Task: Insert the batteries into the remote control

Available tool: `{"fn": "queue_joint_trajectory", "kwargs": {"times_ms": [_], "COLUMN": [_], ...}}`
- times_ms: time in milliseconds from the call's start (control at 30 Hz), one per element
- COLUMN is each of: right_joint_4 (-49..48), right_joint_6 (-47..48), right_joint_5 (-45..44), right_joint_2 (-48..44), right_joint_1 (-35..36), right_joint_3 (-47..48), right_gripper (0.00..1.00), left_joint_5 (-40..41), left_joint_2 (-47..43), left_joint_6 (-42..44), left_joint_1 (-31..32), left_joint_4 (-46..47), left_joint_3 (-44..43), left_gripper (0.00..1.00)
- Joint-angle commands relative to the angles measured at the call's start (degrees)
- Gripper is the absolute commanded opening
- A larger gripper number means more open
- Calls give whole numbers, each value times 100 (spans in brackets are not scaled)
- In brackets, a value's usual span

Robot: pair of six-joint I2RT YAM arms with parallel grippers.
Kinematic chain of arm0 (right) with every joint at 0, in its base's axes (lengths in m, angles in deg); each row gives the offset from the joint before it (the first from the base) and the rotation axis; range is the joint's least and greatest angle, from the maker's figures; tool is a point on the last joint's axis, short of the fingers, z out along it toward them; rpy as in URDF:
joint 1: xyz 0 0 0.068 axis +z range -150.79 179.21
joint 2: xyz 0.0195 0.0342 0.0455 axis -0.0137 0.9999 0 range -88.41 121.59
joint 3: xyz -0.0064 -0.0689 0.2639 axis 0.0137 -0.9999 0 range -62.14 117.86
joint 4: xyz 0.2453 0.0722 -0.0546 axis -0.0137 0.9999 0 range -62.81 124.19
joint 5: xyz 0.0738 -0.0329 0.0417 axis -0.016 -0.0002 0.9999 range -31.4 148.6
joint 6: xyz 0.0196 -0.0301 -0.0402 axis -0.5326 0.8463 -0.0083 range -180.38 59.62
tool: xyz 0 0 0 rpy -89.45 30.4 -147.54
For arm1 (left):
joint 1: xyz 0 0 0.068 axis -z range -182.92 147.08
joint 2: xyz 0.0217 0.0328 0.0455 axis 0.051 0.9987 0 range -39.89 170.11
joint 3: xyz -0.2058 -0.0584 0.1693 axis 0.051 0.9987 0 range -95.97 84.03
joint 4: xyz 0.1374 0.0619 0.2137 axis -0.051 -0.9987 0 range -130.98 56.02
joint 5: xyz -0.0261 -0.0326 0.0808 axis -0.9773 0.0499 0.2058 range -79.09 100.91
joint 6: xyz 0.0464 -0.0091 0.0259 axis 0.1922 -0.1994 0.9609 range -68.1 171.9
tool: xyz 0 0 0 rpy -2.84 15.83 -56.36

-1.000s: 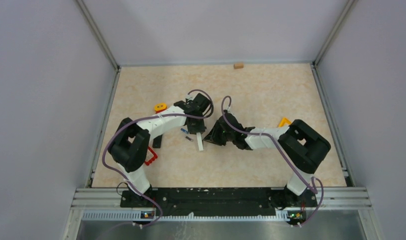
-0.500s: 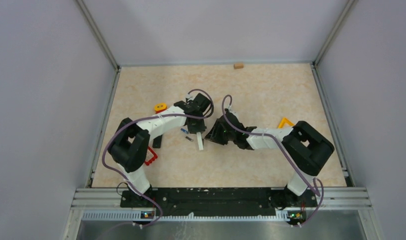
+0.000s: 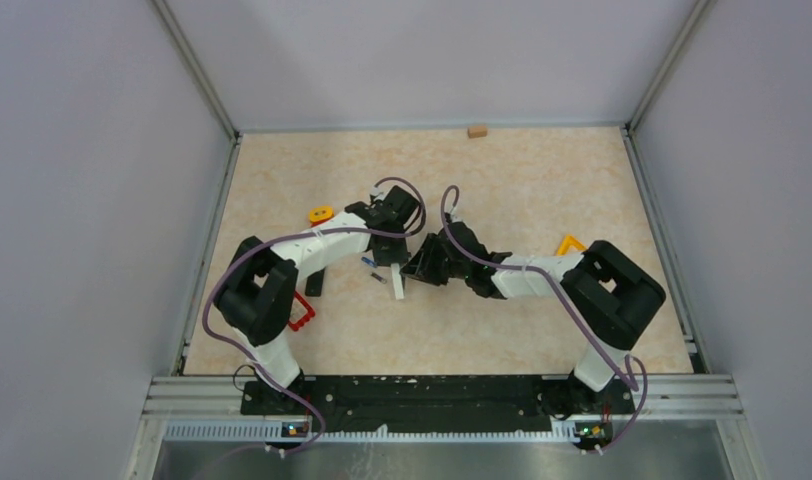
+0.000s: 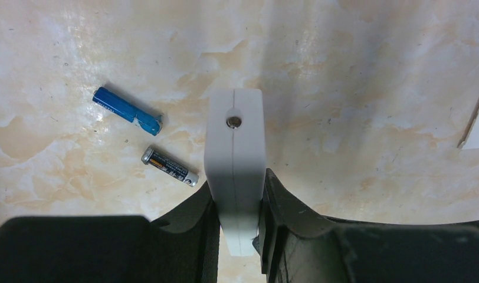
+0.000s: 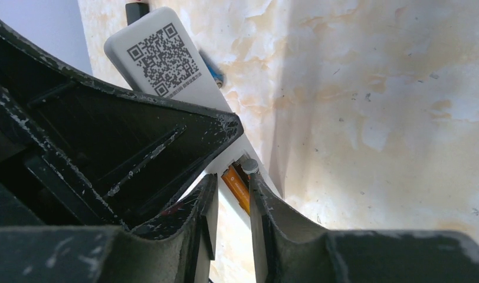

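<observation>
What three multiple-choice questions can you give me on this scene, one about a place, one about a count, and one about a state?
1. Where is the blue battery?
A) On the table, beside the remote.
B) Inside the remote.
C) On top of the remote.

2. How many batteries lie loose on the table in the left wrist view?
A) None.
B) Four.
C) Two.

3. What is the left tool doing?
A) Standing open over the table.
B) Clamped on the remote.
C) Clamped on a battery.

Answers:
1 A: it lies on bare table to the left of the remote in the left wrist view.
2 C: the blue one and a dark battery lie there.
3 B: it pinches both sides of the white remote.
</observation>
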Motion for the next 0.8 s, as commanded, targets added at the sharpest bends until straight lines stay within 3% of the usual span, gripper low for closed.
{"fn": "queue_joint_trajectory", "kwargs": {"times_ms": [0,233,600,767], "right_joint_4": [219,63,-305,-140], "right_joint_6": [94,112,243,329], "right_joint_5": [-169,-241,30,-128], "right_joint_2": [145,81,377,443], "right_joint_1": [-28,-28,-29,-29], "right_joint_3": [140,28,161,229], "right_gripper": [23,20,36,28], "left_joint_5": [-62,-38,-268,-193], "left_joint_2": [-295,-300,-419,-501], "left_joint_6": [12,15,95,170], "left_joint_1": [7,-16,-34,-47], "left_joint_4": [204,210,287,258], "left_joint_3": [46,56,85,55], "left_gripper": [0,0,0,0]}}
